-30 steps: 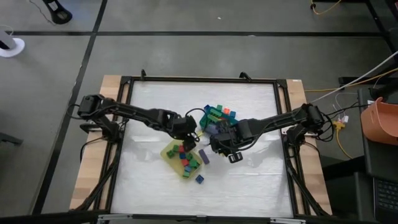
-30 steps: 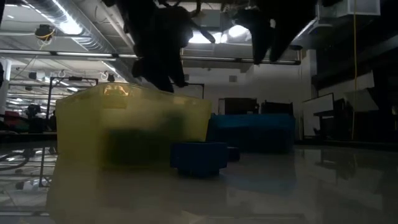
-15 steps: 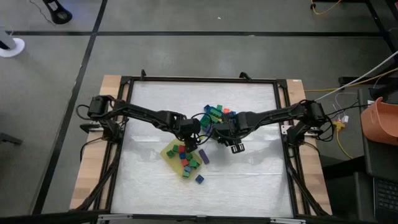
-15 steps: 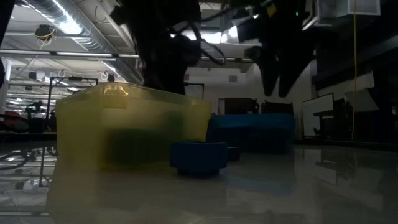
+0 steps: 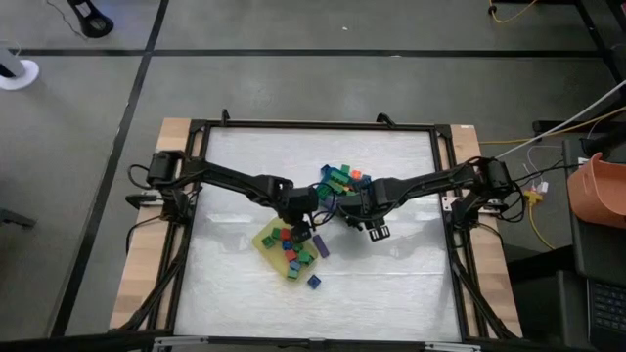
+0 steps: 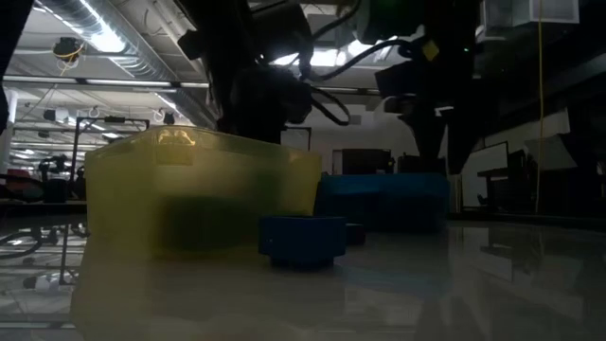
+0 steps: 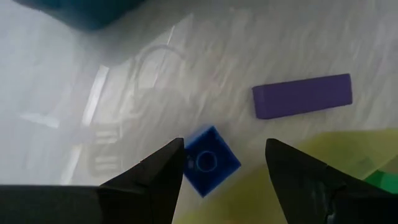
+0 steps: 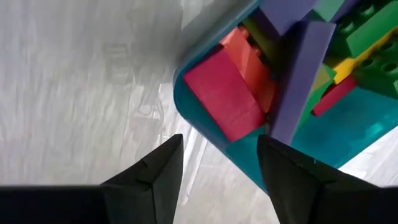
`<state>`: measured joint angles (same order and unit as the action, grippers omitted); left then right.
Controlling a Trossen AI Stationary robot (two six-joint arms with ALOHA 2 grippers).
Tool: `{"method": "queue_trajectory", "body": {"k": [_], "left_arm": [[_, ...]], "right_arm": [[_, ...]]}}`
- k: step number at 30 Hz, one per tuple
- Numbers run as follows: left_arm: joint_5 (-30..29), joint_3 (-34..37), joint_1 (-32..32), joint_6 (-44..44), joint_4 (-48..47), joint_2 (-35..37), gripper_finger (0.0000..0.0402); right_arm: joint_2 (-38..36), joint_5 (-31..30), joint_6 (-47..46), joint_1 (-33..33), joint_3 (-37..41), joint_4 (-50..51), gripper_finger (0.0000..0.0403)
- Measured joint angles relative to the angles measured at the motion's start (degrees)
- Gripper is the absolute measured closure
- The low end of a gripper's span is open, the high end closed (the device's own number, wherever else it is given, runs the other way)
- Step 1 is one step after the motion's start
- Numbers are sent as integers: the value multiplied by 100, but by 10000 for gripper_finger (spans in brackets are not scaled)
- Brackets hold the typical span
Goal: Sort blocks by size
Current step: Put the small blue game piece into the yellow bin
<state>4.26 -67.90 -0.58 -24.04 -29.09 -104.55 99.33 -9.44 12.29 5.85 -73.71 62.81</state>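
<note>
Left gripper (image 5: 305,223) hung over the yellow tray (image 5: 266,238), fingers apart, empty. Right gripper (image 5: 377,231) beside the teal tray (image 8: 205,124) of blocks (image 8: 224,93), fingers spread, empty.

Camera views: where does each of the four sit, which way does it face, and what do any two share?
High: overhead, straight down; both arms, yellow tray, teal tray.
Low: table height, level; dark arms above, yellow tray, blue cube.
Left wrist: past the open left end effector at the blue cube and purple bar.
Right wrist: past the open right end effector into the teal tray.
Shared: blue cube, low and left wrist.
</note>
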Motion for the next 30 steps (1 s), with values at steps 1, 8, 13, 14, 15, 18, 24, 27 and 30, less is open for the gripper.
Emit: {"method": "queue_trajectory", "body": {"k": [1,8,13,14,15,18,24,27,30], "left_arm": [[8,-13,-2,2,-37,-10,190],[201,-22,0,1,-26,-36,190],[245,-23,0,1,-40,-35,190],[278,-23,0,1,-43,-35,190],[298,-23,0,-1,-49,-35,190],[376,-23,-2,-32,-74,-35,190],[467,-23,-55,-121,-225,-35,190],[430,-23,-55,-103,-136,-35,190],[276,-23,-55,-104,-146,-44,190]], "right_arm": [[0,1,5,0,0,-34,200],[-3,1,152,0,0,-71,200],[-24,1,162,0,0,-84,200],[-24,1,162,0,0,-84,200],[-24,1,162,0,0,-84,200],[-24,1,162,0,0,-84,200],[-24,1,170,0,0,-81,200],[-24,1,170,0,0,-81,200],[-24,1,172,7,0,-81,200]]}}
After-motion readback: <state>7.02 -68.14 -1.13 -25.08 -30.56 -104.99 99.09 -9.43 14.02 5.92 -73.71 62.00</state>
